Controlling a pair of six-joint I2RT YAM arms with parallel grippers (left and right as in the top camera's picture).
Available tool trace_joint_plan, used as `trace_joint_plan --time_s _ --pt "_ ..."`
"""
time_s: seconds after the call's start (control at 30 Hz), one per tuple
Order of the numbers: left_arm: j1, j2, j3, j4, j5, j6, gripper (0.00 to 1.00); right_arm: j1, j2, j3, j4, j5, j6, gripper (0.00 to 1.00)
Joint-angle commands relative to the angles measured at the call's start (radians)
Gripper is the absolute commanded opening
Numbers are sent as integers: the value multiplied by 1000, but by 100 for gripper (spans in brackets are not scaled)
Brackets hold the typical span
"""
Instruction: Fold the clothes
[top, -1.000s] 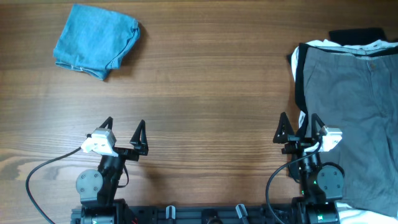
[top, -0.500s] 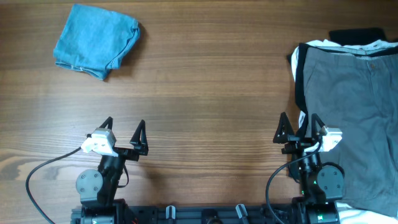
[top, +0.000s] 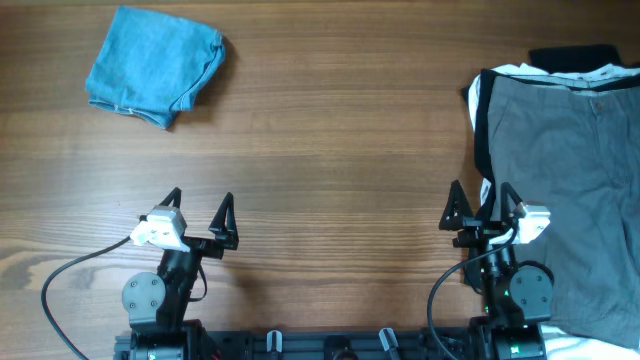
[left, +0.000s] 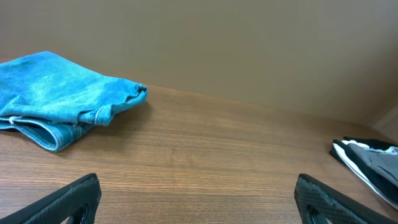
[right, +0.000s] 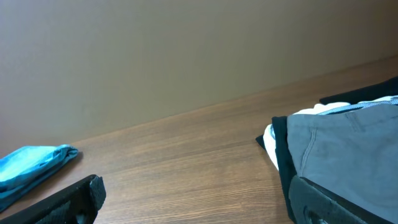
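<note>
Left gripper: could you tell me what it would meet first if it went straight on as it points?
Probably the light-blue garment, clipped at its edge by one finger; midway, the left gripper faces only bare table.

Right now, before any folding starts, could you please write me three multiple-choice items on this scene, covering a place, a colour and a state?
1. Where does the blue garment lie in the overhead view?
A. At the far left corner of the table
B. At its centre
C. At its near right corner

2. What colour are the shorts on the table's right side?
A. Red
B. Grey
C. Yellow

3. How are the left gripper and right gripper?
A. Both shut on cloth
B. Left shut, right open
C. Both open, holding nothing

Answers:
1 A, it sits folded at the far left corner.
2 B, grey fabric lies on top there.
3 C, both finger pairs stand spread with nothing between them.
</note>
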Motion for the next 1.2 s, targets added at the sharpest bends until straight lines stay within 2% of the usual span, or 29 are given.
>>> trace_joint_plan --time_s 0.0,0.1,0.2,0.27,0.37,0.43,0.6,0.7,0.8,0.83,0.9,0.97,1.17 --pt "-6 -6 -4 30 -32 2 100 3 1 8 6 -132 -12 100" --pt "-6 -6 -3 162 -26 2 100 3 1 74 -17 -319 -181 100" --pt "-6 -6 31 248 -10 3 100 3 15 207 -128 -355 -203 100" --pt "-6 2 98 206 -10 2 100 3 64 342 -265 -342 -270 100" --pt "-6 56 248 -20 -15 3 100 3 217 543 -443 -329 -280 100" --pt "-6 145 367 -164 -52 2 100 3 399 680 -532 -318 -280 100" --pt "-6 473 703 -367 -52 2 100 -9 938 1053 -676 -305 -277 100" --pt "-6 741 963 -574 -52 2 100 -78 1343 1431 -856 -356 -275 100" --pt "-6 930 1119 -678 -51 2 100 -133 1600 1683 -983 -359 -317 100" --pt "-7 984 1153 -689 -51 2 100 -150 1667 1729 -988 -358 -321 100" --pt "-7 1058 1185 -703 -51 2 100 -185 1762 1750 -959 -278 -251 83" --pt "-7 1092 1185 -705 -25 -2 100 -219 1850 1749 -957 -116 -112 79" --pt "-7 1106 1185 -704 20 -2 100 -249 2060 1749 -956 31 -33 64"
